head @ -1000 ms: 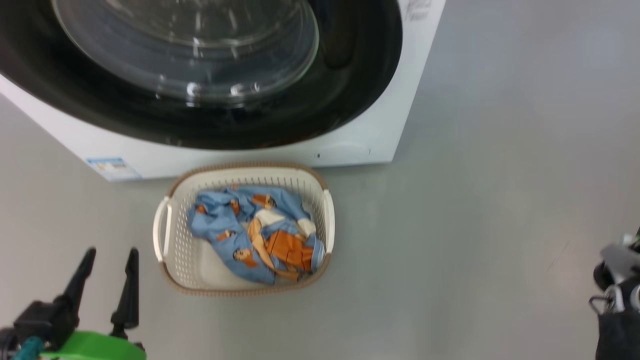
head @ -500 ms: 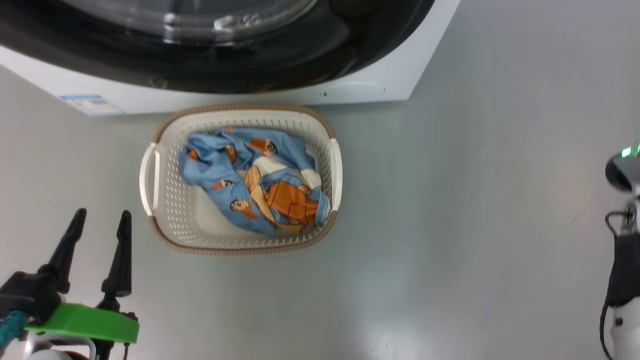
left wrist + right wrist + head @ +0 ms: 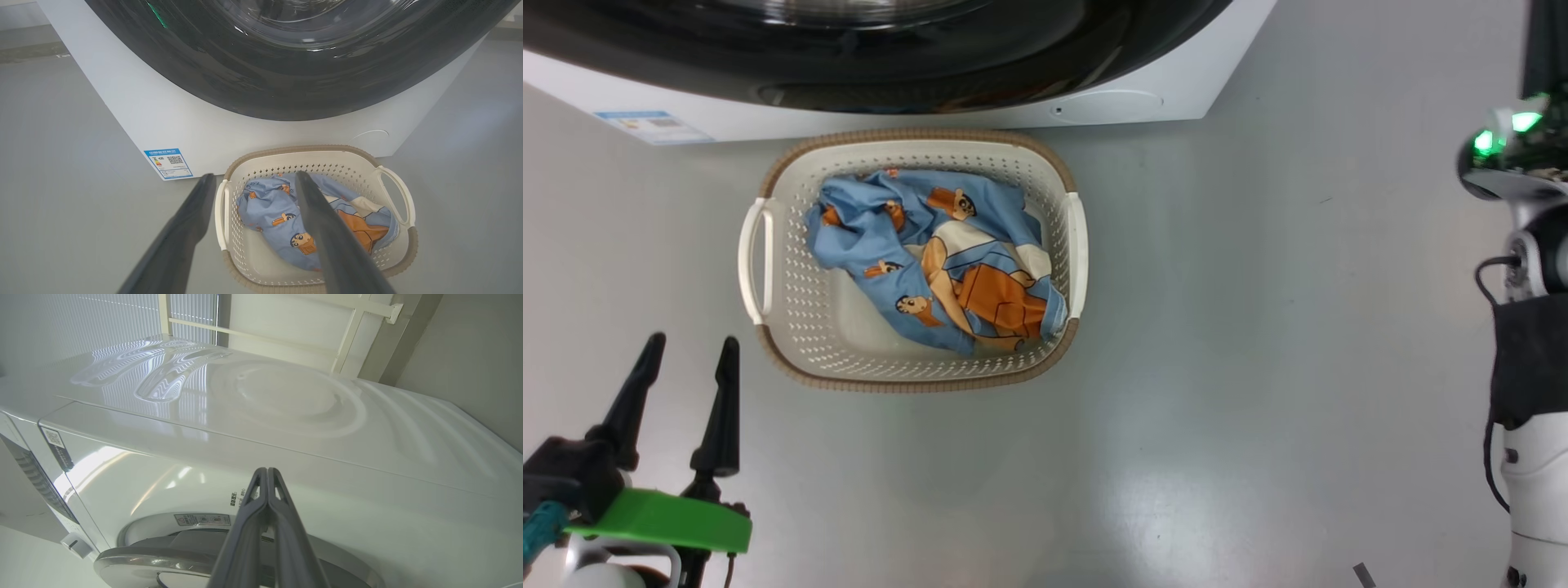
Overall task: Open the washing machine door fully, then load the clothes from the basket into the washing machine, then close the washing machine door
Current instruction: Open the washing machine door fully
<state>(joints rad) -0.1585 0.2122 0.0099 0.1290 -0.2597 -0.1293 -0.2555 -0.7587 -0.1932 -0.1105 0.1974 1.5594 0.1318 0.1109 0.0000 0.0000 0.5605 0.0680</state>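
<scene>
The big white boxy front-loading washing machine [image 3: 1127, 106] stands on the grey floor [image 3: 1258, 327]. Its round glossy black door [image 3: 890, 49] stands ajar. Just before its lower edge stands the small cream perforated plastic basket [image 3: 907, 380] with a brown rim, below the door. The light blue cartoon-print clothes [image 3: 931, 253] lie crumpled inside.

The left gripper [image 3: 692, 339] hangs near the basket's left handle, fingers spread and empty. The right gripper [image 3: 266, 471], fingers pressed together on nothing, points at the machine's front above the door.

A blue label sticker [image 3: 168, 163] low on the front carries a QR code; its writing is too small to read.
</scene>
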